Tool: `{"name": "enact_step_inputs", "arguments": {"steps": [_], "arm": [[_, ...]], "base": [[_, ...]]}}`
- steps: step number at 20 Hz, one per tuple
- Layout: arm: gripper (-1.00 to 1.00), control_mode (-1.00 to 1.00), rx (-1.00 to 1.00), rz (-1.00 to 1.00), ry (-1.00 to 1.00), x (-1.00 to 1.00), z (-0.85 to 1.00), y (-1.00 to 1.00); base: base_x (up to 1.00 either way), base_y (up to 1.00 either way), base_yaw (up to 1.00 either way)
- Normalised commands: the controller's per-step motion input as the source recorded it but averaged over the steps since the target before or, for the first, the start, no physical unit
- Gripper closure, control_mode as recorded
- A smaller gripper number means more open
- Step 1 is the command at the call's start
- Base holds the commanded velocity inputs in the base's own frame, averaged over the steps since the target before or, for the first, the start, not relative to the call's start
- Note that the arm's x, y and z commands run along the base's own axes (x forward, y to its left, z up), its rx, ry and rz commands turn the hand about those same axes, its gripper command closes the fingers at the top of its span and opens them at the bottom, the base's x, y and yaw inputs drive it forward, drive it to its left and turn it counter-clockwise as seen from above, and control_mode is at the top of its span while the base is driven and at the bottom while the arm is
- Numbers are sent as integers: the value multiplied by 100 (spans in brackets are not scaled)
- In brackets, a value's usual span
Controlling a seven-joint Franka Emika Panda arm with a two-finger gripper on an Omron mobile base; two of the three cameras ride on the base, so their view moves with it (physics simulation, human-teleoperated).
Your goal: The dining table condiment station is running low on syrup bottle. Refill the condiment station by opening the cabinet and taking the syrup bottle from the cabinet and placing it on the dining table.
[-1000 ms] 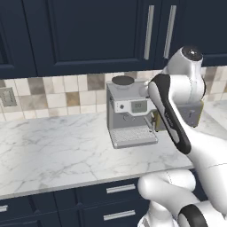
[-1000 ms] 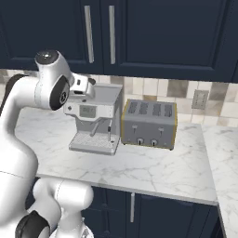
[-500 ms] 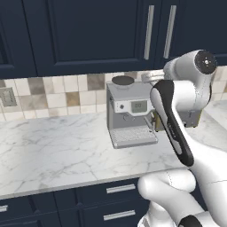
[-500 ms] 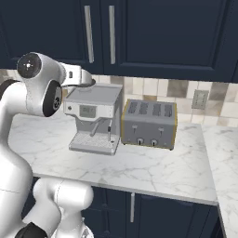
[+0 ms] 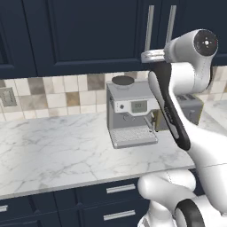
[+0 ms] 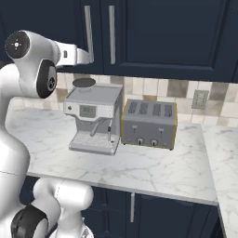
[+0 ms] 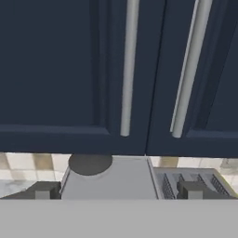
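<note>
Two dark navy recessed-panel doors of the upper wall cabinet [image 5: 84, 35] fill the top of both base views, shut, their inner edges meeting at a narrow seam. Each door carries one long vertical silver bar handle [image 7: 128, 69], the pair hanging just beside the seam, one on each side, and ending a little above the doors' lower edge. The syrup bottle cannot be seen; the doors hide whatever the cabinet holds.

Below runs the white grey-veined marble counter [image 5: 53, 150], backed by a strip of beige and brown tiles. Its left stretch lies bare right up to the front edge, leaving wide room there; in the right base view the marble turns a corner at the far right, also bare. The white arm with dark joints [image 5: 186, 84] rises in front of the counter's right part and bends at a high elbow, its forearm reaching level toward the handles.

A boxy silver espresso machine [image 6: 93, 118] stands near the back edge of the counter, directly under the seam. A silver four-slot toaster with yellowish sides [image 6: 148, 123] sits just beside it on the right, almost touching.

The two-finger gripper [image 7: 116, 190] has its jaws spread wide with nothing between them, its dark fingertips [image 7: 44, 190] low in the hand view, facing the two handles, short of them.
</note>
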Motion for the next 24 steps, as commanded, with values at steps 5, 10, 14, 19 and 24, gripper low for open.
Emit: {"name": "enact_step_inputs", "arguments": {"steps": [5, 10, 14, 19, 24], "arm": [[-100, -100, 12, 0, 2, 40, 26, -11], [-100, -100, 13, 0, 2, 46, 2, -15], [-100, -100, 4, 0, 0, 47, 1, -1], [-100, -100, 0, 0, 0, 49, 0, 0], [-100, -100, 0, 0, 0, 57, -9, 0]], "base": [[0, 0, 0], [0, 0, 0], [0, 0, 0], [0, 0, 0], [0, 0, 0]]}}
